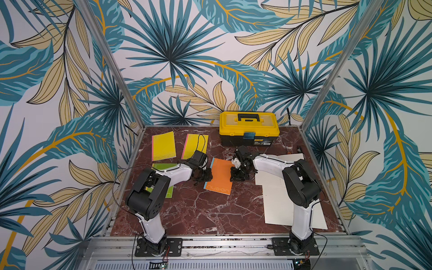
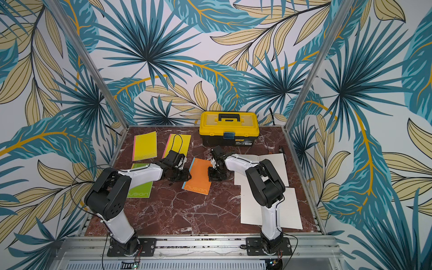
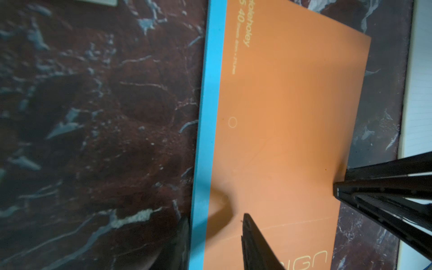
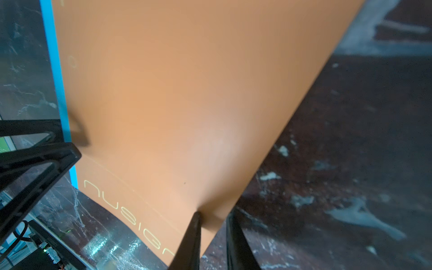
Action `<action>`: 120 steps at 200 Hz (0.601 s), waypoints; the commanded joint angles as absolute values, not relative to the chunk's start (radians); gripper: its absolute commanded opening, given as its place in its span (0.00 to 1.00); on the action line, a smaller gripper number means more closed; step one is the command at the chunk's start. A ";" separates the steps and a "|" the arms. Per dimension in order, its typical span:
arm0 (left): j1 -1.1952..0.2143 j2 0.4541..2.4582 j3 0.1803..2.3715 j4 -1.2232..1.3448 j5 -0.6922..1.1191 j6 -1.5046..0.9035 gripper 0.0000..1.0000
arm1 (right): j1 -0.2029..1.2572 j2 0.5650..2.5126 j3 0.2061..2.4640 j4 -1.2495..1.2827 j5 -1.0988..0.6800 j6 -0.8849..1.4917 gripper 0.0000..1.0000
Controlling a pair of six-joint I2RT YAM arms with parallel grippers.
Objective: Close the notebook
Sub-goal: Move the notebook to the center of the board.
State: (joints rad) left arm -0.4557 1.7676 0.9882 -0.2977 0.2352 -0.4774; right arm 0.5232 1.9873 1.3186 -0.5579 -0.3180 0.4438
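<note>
Orange notebook (image 1: 221, 177) lies cover-up at the centre of the worktop (image 1: 198, 210). At its 9 o'clock the left end effector (image 3: 215, 218) stands released astride the blue spine (image 3: 205, 117); at 3 o'clock the right end effector (image 4: 214, 212) brackets the cover's free edge (image 4: 257, 145), whether clenched or not cannot be told.

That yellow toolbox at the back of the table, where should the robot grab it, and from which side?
Probably the black carry handle on the lid of the yellow plastic toolbox, coming down from above. The box stands upright and shut. Its body looks too wide to pinch, while the handle's bar is narrow and centred.
</note>
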 commanded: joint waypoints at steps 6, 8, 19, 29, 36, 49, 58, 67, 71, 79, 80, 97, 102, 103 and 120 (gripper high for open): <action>-0.462 1.766 0.953 -0.281 0.237 -0.488 0.37 | 0.557 2.043 1.312 -0.543 -0.327 0.465 0.21; -0.462 1.761 0.950 -0.281 0.236 -0.490 0.37 | 0.558 2.044 1.312 -0.542 -0.329 0.466 0.21; -0.463 1.735 0.922 -0.281 0.226 -0.502 0.38 | 0.566 2.046 1.312 -0.537 -0.330 0.471 0.21; -0.462 1.710 0.898 -0.281 0.214 -0.514 0.38 | 0.574 2.049 1.314 -0.539 -0.329 0.474 0.20; -0.462 1.693 0.882 -0.281 0.206 -0.521 0.38 | 0.581 2.049 1.314 -0.537 -0.328 0.475 0.20; -0.462 1.667 0.857 -0.287 0.186 -0.534 0.39 | 0.598 2.050 1.316 -0.532 -0.330 0.481 0.20; -0.462 1.651 0.844 -0.300 0.176 -0.542 0.39 | 0.610 2.053 1.322 -0.532 -0.329 0.484 0.21; -0.462 1.635 0.828 -0.309 0.168 -0.552 0.39 | 0.622 2.061 1.330 -0.533 -0.329 0.490 0.20; -0.462 1.626 0.820 -0.312 0.162 -0.557 0.39 | 0.628 2.064 1.332 -0.533 -0.331 0.492 0.20; -0.463 1.609 0.805 -0.316 0.157 -0.565 0.39 | 0.639 2.069 1.338 -0.528 -0.335 0.497 0.20; -0.462 1.607 0.803 -0.316 0.158 -0.566 0.39 | 0.641 2.069 1.339 -0.528 -0.335 0.497 0.20; -0.462 1.573 0.777 -0.334 0.135 -0.580 0.39 | 0.664 2.078 1.351 -0.524 -0.338 0.508 0.20; -0.461 1.566 0.771 -0.342 0.127 -0.581 0.39 | 0.671 2.080 1.354 -0.520 -0.340 0.512 0.20; -0.461 1.565 0.770 -0.344 0.126 -0.582 0.39 | 0.672 2.081 1.354 -0.520 -0.339 0.512 0.20; -0.462 1.547 0.758 -0.371 0.107 -0.587 0.39 | 0.687 2.092 1.371 -0.522 -0.343 0.516 0.20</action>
